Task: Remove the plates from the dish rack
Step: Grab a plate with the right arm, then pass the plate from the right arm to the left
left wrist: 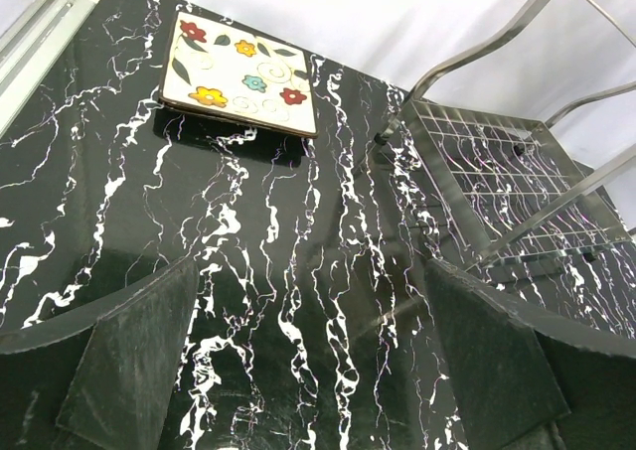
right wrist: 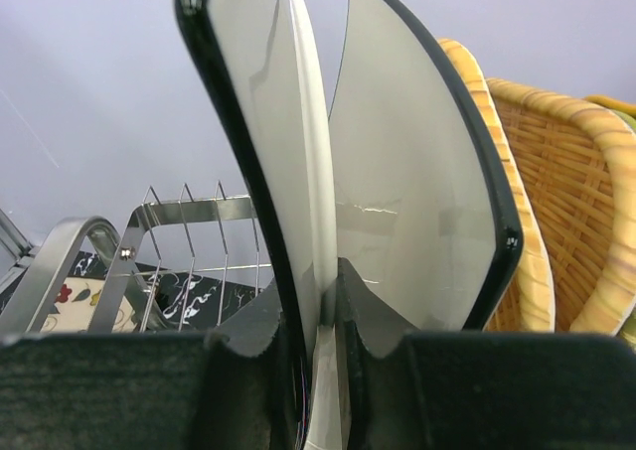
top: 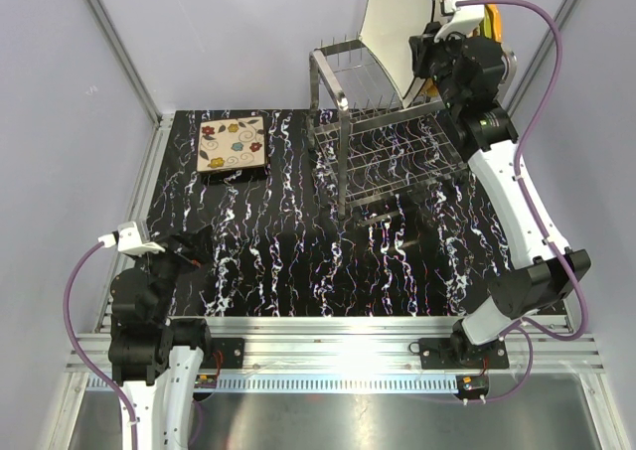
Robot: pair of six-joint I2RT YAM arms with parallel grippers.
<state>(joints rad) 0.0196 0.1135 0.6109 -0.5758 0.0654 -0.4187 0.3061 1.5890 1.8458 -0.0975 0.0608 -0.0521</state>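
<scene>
Grip check, right arm: the right gripper [right wrist: 326,271] has its fingers pressed together on the rim of a cream plate [top: 390,33], pinching it edge-on. The plate stands upright and slightly tilted, high over the back right corner of the dish rack [top: 388,147]. Whether its lower edge touches the prongs cannot be told.

Wrist view, right: a second pale plate [right wrist: 417,172] with a dark rim stands just beside the held one. Woven orange-tan plates [right wrist: 571,202] stand upright behind that, at the far right.

Rack: the lower tier, seen from above, shows bare wire grid.

Flower-patterned plate [top: 232,144]: lies flat on the black marbled table [top: 298,261], at the back left, well apart from the rack and beside nothing else.

Left arm: the left gripper [left wrist: 310,271] hovers well over the near left part of the table, fingers spread wide with only tabletop between them. It faces the flowered plate and the rack's left end, touching neither.
</scene>
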